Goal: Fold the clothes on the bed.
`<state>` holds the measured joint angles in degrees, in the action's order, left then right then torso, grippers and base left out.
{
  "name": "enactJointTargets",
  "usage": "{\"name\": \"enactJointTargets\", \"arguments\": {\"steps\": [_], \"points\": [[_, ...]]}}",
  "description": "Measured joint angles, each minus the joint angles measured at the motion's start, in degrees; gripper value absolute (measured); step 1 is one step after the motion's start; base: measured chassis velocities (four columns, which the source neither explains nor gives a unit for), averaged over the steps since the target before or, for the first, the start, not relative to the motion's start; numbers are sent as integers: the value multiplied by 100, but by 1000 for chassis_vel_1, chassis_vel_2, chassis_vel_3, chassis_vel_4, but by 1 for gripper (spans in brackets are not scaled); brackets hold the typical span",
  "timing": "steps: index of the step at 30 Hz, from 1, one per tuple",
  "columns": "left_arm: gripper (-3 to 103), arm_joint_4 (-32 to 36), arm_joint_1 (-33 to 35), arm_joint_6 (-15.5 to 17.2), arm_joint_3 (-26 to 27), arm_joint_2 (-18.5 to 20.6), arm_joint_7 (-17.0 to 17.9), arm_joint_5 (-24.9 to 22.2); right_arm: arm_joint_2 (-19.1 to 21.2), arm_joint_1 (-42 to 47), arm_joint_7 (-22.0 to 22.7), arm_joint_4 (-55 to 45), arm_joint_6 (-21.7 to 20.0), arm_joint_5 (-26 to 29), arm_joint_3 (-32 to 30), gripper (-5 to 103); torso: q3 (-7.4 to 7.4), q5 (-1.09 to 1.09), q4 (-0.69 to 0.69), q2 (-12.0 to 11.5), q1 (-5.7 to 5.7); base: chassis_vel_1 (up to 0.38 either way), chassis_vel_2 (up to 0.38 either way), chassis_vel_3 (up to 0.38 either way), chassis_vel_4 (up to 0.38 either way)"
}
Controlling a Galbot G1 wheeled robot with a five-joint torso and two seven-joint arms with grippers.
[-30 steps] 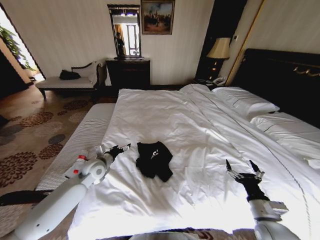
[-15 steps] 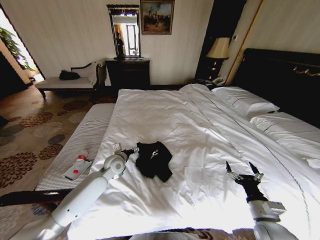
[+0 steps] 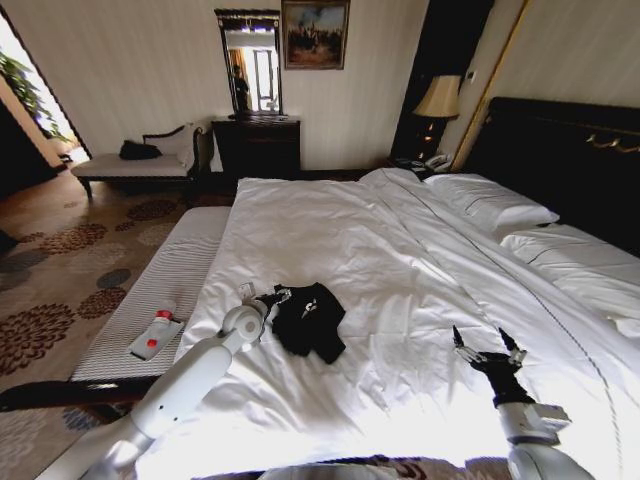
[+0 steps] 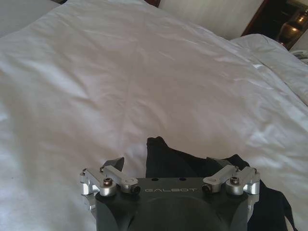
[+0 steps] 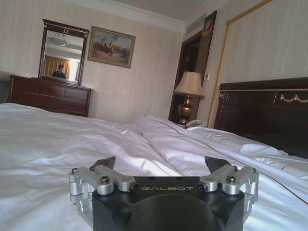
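Crumpled black soft-fabric T-shirt [image 3: 309, 318] lies on white duvet of big dark-framed bed [image 3: 400, 260], toward its foot-end edge, nearer left side. My left gripper [image 3: 279, 297] at shirt's left edge, jaws spread, tips just over black fabric. My right gripper [image 3: 487, 343] hovers above duvet near bed's foot edge, well apart from shirt, jaws spread wide.

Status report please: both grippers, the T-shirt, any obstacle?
Left gripper open at T-shirt edge. Right gripper open, idle above duvet. T-shirt crumpled, unfolded. No obstacle.
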<state>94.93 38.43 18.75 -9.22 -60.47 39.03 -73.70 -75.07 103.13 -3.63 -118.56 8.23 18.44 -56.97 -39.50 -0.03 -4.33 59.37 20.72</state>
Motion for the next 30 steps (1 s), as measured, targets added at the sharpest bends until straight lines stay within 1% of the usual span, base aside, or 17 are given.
{"name": "enactJointTargets", "arguments": {"steps": [7, 18, 28, 30], "points": [[97, -365, -157, -2, -85, -194, 12, -10, 15, -14, -2, 39, 0, 44, -38, 100, 0, 0, 0, 0, 0, 0, 0, 0, 0], [97, -644, -277, 4, -116, -273, -45, -11, 22, -6, -5, 38, 0, 87, -73, 100, 0, 0, 0, 0, 0, 0, 0, 0, 0], [97, -372, -55, 76, 33, 72, 62, -118, -8, -3, -8, 32, 6, 89, -49, 100, 0, -1, 0, 0, 0, 0, 0, 0, 0], [97, -316, 21, 110, 160, 189, 87, -171, -17, -9, -9, 31, 7, 73, -22, 100, 0, -1, 1, 0, 0, 0, 0, 0, 0]]}}
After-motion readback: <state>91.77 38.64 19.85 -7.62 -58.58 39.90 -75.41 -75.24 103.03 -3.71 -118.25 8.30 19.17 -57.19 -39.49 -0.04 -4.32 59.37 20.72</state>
